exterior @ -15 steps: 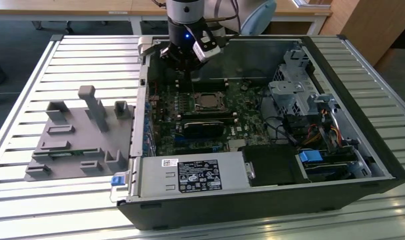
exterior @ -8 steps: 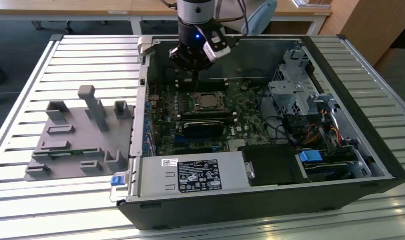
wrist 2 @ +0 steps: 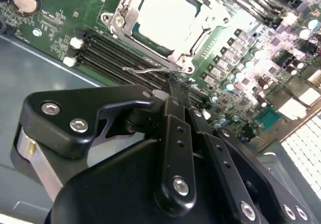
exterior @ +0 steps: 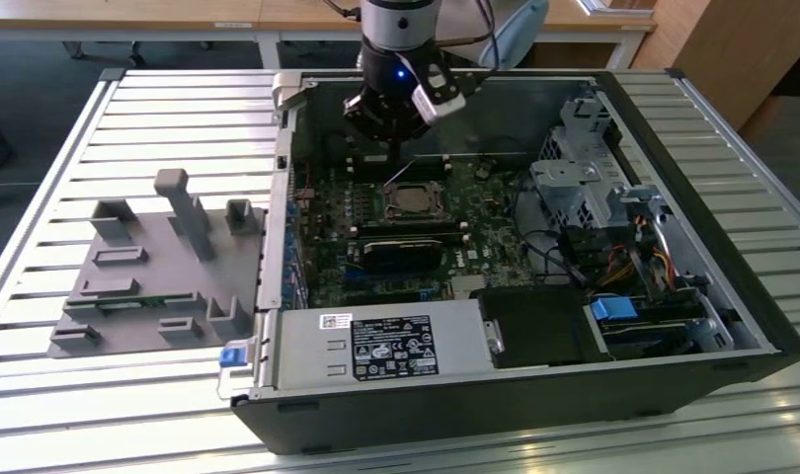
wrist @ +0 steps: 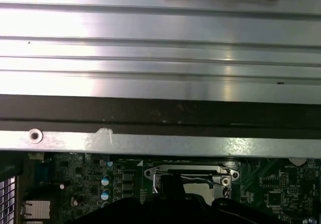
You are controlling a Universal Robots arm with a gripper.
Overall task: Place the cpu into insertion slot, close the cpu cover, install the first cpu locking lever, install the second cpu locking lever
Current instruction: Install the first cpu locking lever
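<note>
The cpu (wrist 2: pixel 168 13) sat in the slot (exterior: pixel 389 207) on the green board (wrist 2: pixel 50 33), the cover (wrist 2: pixel 119 19) down over it. A wire lever (wrist 2: pixel 145 70) lay along the cover's edge. In the exterior view I saw the gripper (exterior: pixel 397 176) at the slot's 12 o'clock, fingers (wrist 2: pixel 174 128) clenched together, tips near the other, raised lever. A grey fixture (exterior: pixel 163 267) lay at 9 o'clock of the case (exterior: pixel 716 326).

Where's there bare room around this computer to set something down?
Table slats lie bare beyond the grey fixture and on its near side, at the exterior view's left. Inside the computer case it's crowded: the tool hangs by the cpu cover, cables beside it.
</note>
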